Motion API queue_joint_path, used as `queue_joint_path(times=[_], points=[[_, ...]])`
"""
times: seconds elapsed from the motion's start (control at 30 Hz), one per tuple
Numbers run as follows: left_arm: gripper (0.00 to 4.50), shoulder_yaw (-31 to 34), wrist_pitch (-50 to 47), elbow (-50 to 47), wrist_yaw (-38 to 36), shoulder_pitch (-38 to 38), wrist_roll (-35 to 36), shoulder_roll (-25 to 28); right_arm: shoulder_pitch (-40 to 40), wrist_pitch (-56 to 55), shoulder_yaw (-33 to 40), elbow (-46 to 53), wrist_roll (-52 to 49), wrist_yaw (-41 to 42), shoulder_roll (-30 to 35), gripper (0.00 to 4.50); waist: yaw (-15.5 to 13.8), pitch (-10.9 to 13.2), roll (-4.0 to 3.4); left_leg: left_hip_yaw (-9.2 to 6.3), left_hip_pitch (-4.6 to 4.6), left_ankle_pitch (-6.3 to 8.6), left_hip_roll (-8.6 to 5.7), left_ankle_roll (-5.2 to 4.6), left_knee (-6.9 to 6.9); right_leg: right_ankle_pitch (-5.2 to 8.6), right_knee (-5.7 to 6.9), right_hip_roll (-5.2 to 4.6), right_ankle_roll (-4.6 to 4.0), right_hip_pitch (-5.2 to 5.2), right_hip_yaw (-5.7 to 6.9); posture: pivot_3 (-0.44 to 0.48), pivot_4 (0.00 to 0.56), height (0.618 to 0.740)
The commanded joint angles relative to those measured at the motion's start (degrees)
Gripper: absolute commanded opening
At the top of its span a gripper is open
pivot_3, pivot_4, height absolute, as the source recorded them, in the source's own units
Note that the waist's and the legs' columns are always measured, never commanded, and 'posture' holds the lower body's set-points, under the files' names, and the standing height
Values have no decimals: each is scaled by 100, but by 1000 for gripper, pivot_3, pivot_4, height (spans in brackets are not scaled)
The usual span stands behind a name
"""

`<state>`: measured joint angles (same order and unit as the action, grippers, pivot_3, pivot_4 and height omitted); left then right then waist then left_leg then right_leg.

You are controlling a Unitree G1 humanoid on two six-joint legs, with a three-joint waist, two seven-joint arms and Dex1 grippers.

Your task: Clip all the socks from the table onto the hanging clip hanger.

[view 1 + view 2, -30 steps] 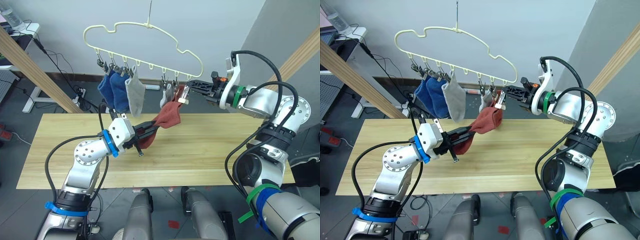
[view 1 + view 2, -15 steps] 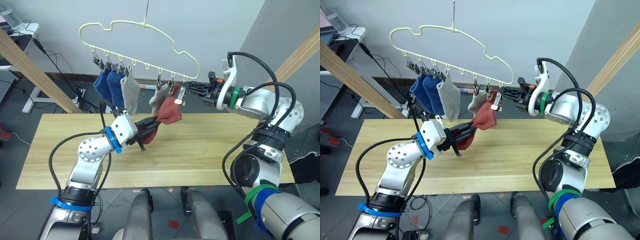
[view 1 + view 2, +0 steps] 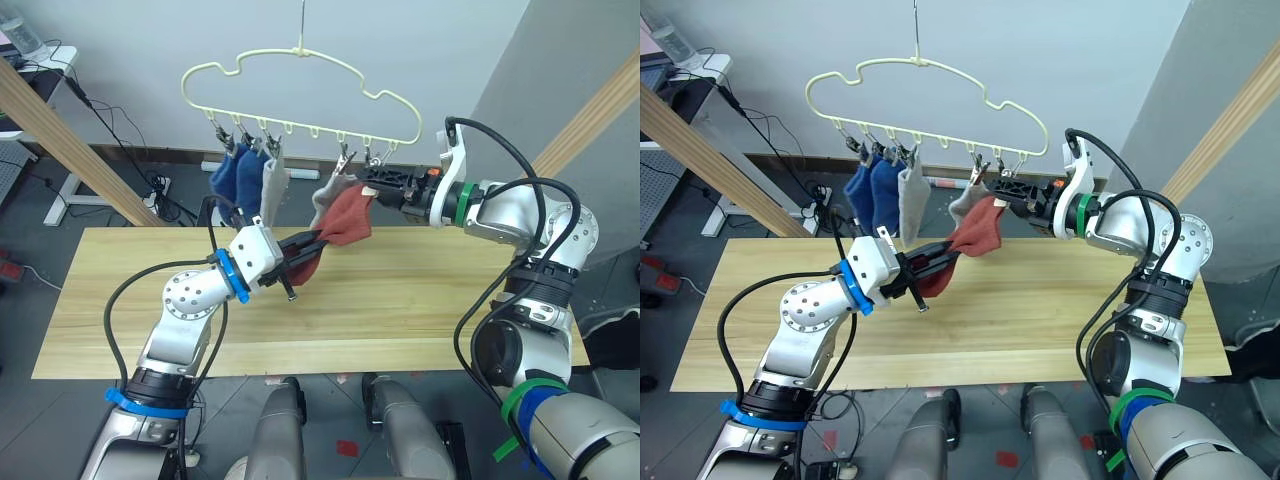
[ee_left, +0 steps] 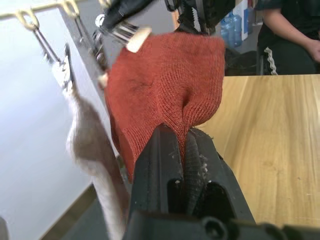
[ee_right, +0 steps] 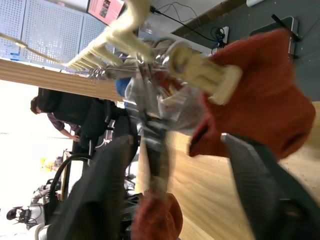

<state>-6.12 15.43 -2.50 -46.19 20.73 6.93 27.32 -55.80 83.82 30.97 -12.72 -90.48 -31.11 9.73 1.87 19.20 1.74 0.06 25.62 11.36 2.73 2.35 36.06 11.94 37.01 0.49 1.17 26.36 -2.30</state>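
Observation:
The cream-yellow clip hanger (image 3: 300,52) hangs above the table (image 3: 450,290). Two blue socks (image 3: 230,178) and a grey sock (image 3: 270,185) hang from its left clips. A second grey sock (image 3: 328,192) hangs further right. My left gripper (image 3: 318,240) is shut on a rust-red sock (image 3: 350,213) and holds it up to a clip near the hanger's right end. In the left wrist view its fingers (image 4: 165,150) pinch the knit. My right gripper (image 3: 368,185) is at that clip, fingers spread open around it (image 5: 177,142). I cannot tell whether the clip bites the sock.
Slanted wooden poles stand at the left (image 3: 70,140) and right (image 3: 590,115) behind the table. Cables and a power strip lie on the floor at the back left. A person (image 4: 290,30) sits beyond the table's right end.
The hanger has swung to the right with its socks. My right gripper has opened at the clip. My left gripper keeps its hold on the rust-red sock and has followed slightly right.

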Motion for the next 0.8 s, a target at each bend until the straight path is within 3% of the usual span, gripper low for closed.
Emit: queue_joint_path(times=[0.03,0.13,0.23,0.33,0.47,0.63,0.8], points=[[0,-146,-251,-277,85,149,30,-148,193,-200,-276,393,-674,56,520,4451,-2,0,0,0,2,0,-1,0,1,0,-1,0,0,0,0,-41,356,740],[0,-240,-566,-176,60,357,137,-325,547,-36,-628,904,-910,524,1364,4451,-24,1,-2,-8,17,0,-4,0,6,0,-4,-4,1,5,6,-57,358,740],[857,-306,-1141,7,-100,571,398,-490,1083,369,-993,1671,-705,1430,2433,4500,-15,4,-6,-4,21,1,-11,-1,8,3,-11,-11,12,5,3,-76,358,740],[1823,-272,-1568,45,-218,610,579,-509,1334,65,-1281,2311,-55,2287,2943,4500,98,3,-6,4,19,5,-8,-8,10,5,-9,-7,15,10,-6,-98,350,740],[3019,-108,-2198,-47,-249,565,903,-509,1769,-837,-1663,3089,1262,3653,3416,4500,198,4,-6,-3,6,4,9,-8,10,5,4,18,15,11,-7,-102,348,740],[4393,663,-3465,-307,-438,-105,1526,379,2957,-3309,-2652,3911,3748,5560,3765,4500,264,3,-6,-3,-9,4,17,-7,6,6,10,28,15,8,-8,-72,342,740],[4482,1555,-4229,-841,-400,-765,2169,988,3418,-4746,-3025,3635,4950,6464,3567,4500,223,4,-7,5,-8,3,10,-5,10,6,12,16,15,11,-11,-22,337,740]])
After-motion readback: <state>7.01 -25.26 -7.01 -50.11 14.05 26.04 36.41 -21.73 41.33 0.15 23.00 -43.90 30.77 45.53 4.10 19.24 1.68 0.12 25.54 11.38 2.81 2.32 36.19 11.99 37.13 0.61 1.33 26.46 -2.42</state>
